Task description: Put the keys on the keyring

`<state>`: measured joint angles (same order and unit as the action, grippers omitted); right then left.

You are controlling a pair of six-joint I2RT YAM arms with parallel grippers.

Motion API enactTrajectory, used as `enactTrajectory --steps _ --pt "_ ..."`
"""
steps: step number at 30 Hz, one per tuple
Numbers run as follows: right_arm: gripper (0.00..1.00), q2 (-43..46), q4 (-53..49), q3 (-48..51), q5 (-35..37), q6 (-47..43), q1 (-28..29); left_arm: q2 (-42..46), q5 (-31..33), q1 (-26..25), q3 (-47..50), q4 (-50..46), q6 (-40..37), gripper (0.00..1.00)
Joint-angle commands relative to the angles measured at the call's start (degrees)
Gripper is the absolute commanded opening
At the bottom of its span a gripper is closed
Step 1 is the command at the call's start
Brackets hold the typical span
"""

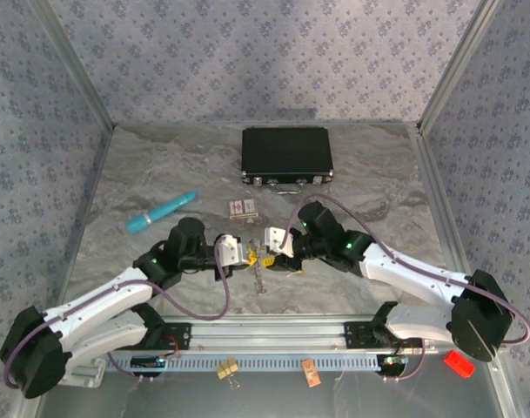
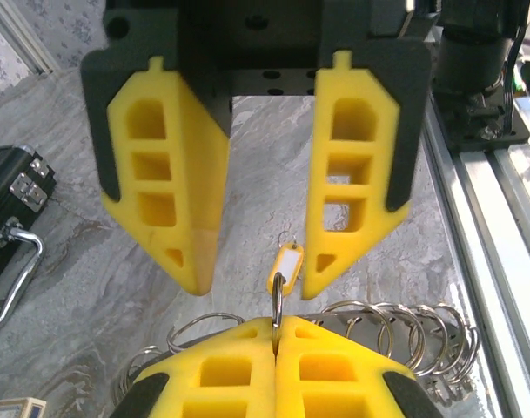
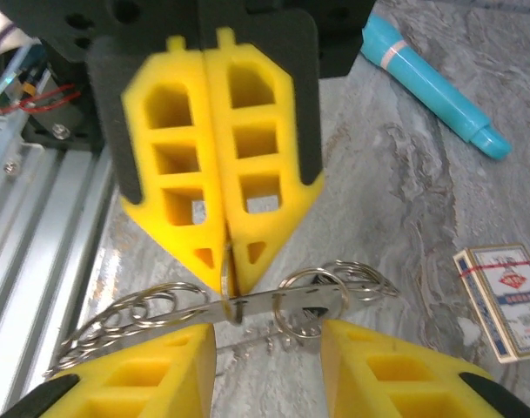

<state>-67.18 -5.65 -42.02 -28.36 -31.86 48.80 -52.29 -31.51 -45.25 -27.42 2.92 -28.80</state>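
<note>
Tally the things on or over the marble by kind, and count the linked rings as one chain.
Black case: 1
Teal tube: 1
Card box: 1
Ring chain: 1
Yellow tag: 1
Total: 5

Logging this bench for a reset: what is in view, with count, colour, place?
case: one, black, far centre
tube: one, teal, left of centre
card box: one, red-and-white, centre
ring chain: one, silver, under grippers
keyring: one, silvery, in left gripper
tag: one, yellow, by keyring
clip: one, gold, near rail
piece: one, orange, near rail
block: one, red, near rail
left gripper: one, yellow, shut on keyring
right gripper: one, yellow, open
</note>
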Motion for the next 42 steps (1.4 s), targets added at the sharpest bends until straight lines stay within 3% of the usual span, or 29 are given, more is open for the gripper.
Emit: enactTrajectory --steps 1,6,12,42 --pt "0.36 0.8 -1.6 0.8 5.0 -2.2 0.9 0.7 4.5 -2.0 -2.0 0.5 -5.8 0.0" --pt "0.32 2.3 -0.2 2.2 7.4 -2.2 1.7 2.8 10.7 -4.7 0.2 2.4 -11.4 0.0" --pt "0.33 3.3 -0.4 3.4 9.9 -3.7 2.6 4.3 13.6 -5.6 1.4 3.8 -13.8 0.0" --pt "0.25 3.7 3.8 3.1 9.2 -2.9 4.4 5.0 16.3 -7.7 1.8 2.3 -17.4 0.0"
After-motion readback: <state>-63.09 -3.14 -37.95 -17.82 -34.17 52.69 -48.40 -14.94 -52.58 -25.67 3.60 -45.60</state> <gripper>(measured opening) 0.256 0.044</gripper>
